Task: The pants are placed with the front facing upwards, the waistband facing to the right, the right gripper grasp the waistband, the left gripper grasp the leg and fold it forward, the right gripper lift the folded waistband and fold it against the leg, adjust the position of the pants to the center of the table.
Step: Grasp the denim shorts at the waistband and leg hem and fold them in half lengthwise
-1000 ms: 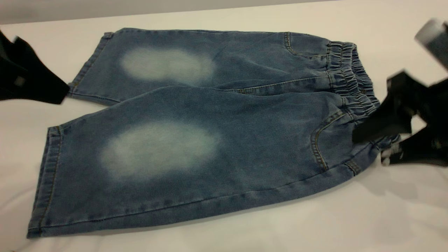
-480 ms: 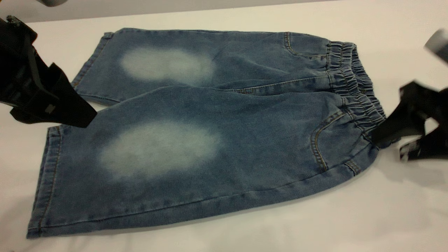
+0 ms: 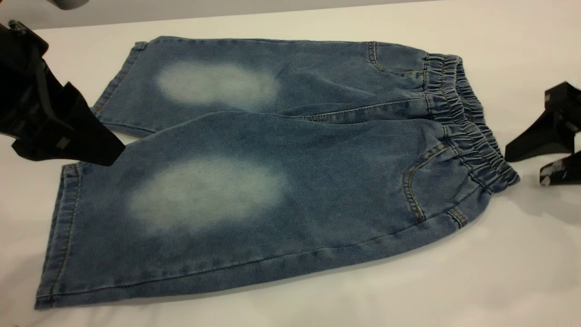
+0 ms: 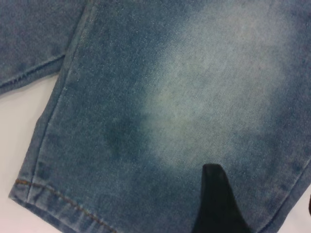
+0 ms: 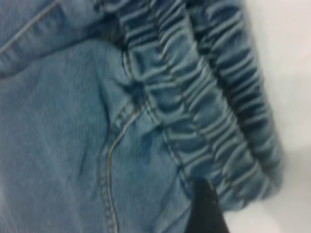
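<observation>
The tabletop (image 3: 522,281) filled the frame of the exterior view, pale and bare around the garment. The pants (image 3: 272,181) lay flat on it, front up, spread across the middle of the frame, hems toward the left edge and the two pale knee patches showing. The upper leg ran along the top of the frame; the lower, wider leg overlapped its inner edge and reached toward the lower left corner.

The waistband (image 3: 467,127) sat gathered at the right end of the pants, running diagonally toward the right edge.

The left gripper (image 3: 102,152) was at the left edge of the frame, its tip over the gap between the two hems, just above the lower leg's hem corner. Its fingers were apart.

The right gripper (image 3: 526,168) stood at the right edge, just beside the waistband's lower end but clear of it, fingers apart, holding nothing.
</observation>
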